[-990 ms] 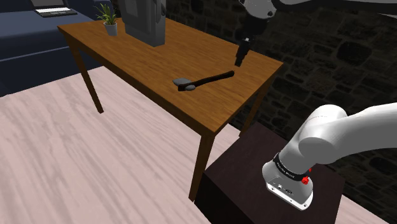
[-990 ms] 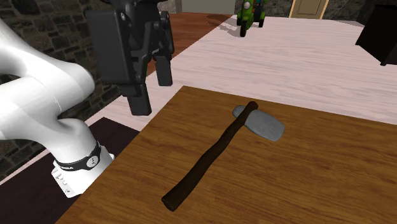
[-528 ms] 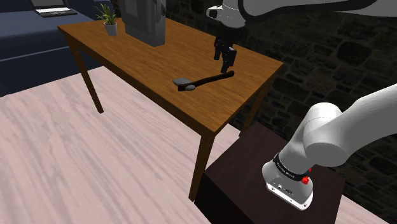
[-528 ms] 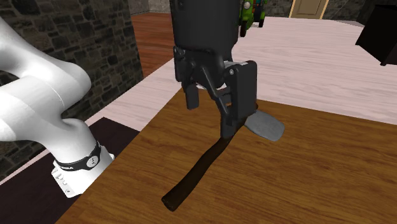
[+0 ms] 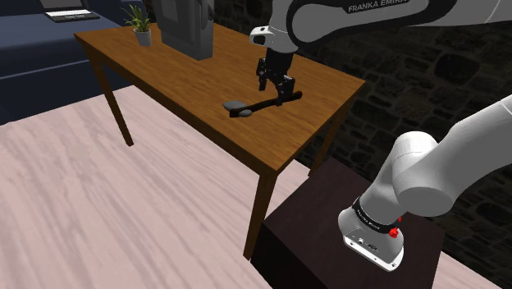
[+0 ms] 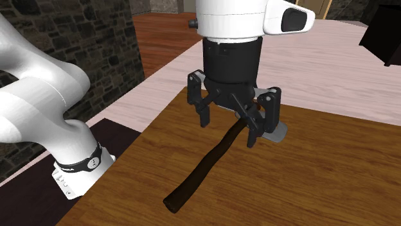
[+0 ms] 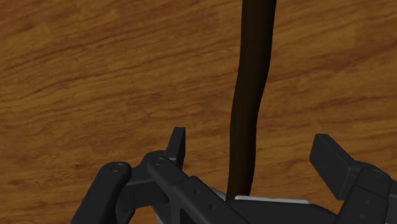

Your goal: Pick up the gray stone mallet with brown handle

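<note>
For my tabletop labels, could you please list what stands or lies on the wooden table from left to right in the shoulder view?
In order: small green potted plant in a pale pot → tall grey boxy object → grey-headed mallet with a dark brown handle.

Table (image 6: 334, 173): warm wood, visible grain. Mallet handle (image 7: 251, 95): dark, matt wood. Claw (image 6: 229, 131): matt black. Wall (image 5: 410, 74): rough stone.

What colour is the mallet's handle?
The handle is dark brown, nearly black, clearest in the wrist view.
</note>
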